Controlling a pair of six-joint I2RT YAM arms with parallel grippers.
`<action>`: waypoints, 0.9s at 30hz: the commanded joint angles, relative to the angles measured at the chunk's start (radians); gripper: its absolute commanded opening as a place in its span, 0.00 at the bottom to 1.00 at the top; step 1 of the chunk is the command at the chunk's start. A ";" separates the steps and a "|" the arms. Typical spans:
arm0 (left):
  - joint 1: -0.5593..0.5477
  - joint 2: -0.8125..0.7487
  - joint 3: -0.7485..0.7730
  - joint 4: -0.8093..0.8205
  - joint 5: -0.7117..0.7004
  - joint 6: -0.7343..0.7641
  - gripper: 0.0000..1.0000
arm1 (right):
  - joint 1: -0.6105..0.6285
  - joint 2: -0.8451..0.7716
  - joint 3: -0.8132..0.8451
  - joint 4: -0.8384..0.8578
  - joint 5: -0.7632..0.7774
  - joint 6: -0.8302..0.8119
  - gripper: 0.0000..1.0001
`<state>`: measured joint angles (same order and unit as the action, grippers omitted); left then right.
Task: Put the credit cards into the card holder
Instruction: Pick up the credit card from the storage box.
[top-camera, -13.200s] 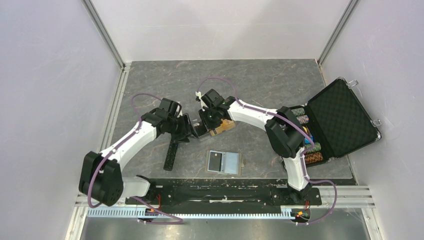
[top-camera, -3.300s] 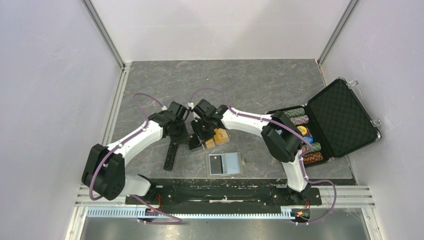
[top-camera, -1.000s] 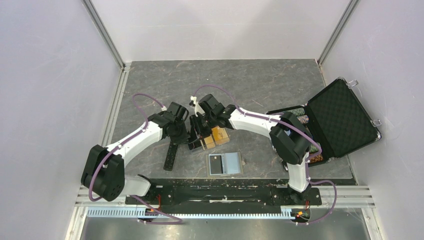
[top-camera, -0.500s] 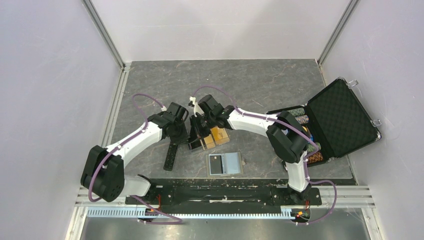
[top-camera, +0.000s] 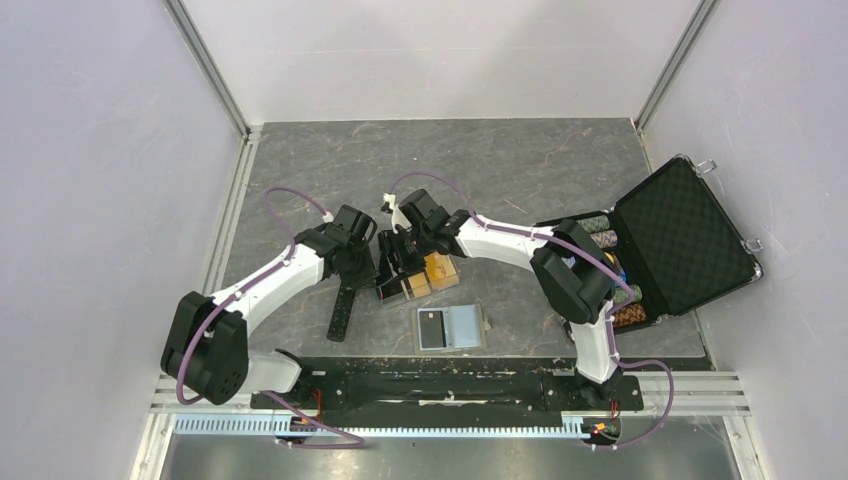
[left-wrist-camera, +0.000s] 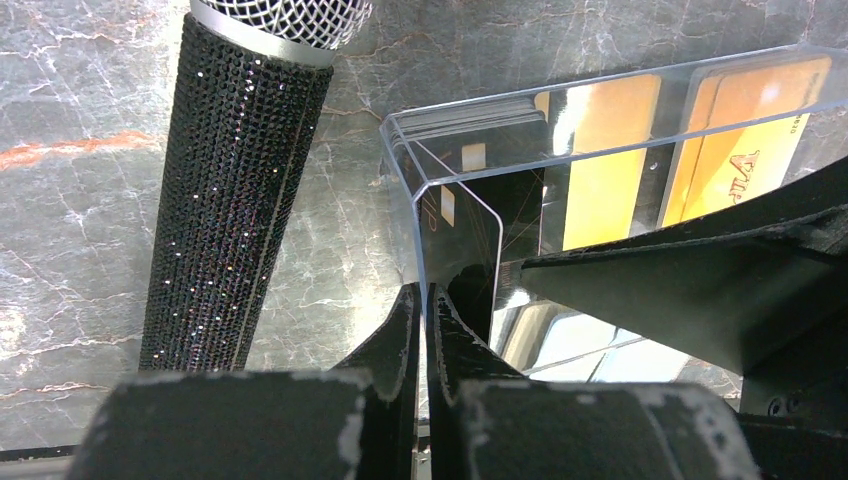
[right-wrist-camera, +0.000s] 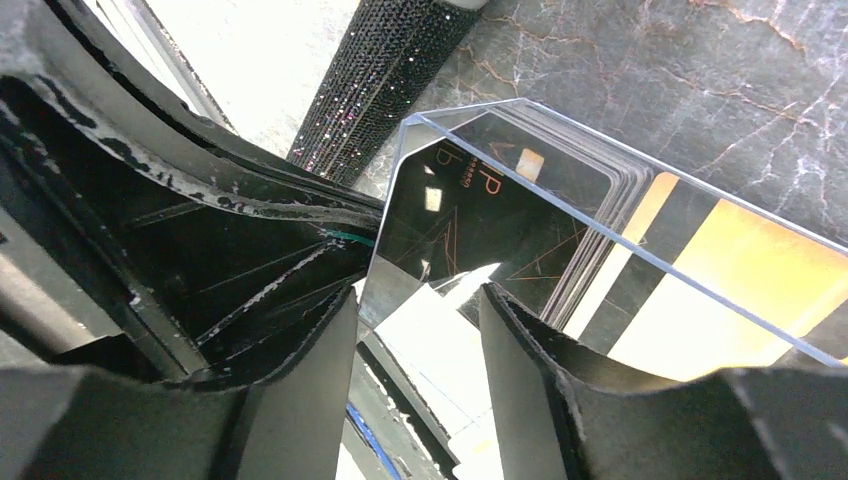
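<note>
Your left tool is pinched flat on the end wall of the clear plastic box holding the credit cards: a black card at this end, orange-gold cards further along. Your right tool stands half wide, jaws either side of the box's end; contact cannot be told.

The grey-tan folding card holder lies open on the grey marbled tabletop toward the near edge, apart from both tools, with a dark card in its left half.

A black glitter microphone lies just left of the box. An open black chip case sits far right.

A gold card reads "VIP".
</note>
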<state>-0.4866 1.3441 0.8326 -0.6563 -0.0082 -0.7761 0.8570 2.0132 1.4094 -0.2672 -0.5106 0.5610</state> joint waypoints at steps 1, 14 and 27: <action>-0.004 0.029 -0.036 0.021 -0.015 0.038 0.03 | 0.030 0.036 -0.031 0.001 0.034 -0.033 0.53; -0.005 0.033 -0.032 0.020 -0.015 0.042 0.03 | 0.030 -0.010 -0.023 0.041 0.001 -0.001 0.44; -0.005 0.043 -0.015 0.003 -0.032 0.057 0.03 | 0.032 0.024 0.042 -0.139 0.138 -0.082 0.23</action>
<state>-0.4866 1.3453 0.8337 -0.6548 -0.0067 -0.7723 0.8799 2.0060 1.4498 -0.3233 -0.4675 0.5297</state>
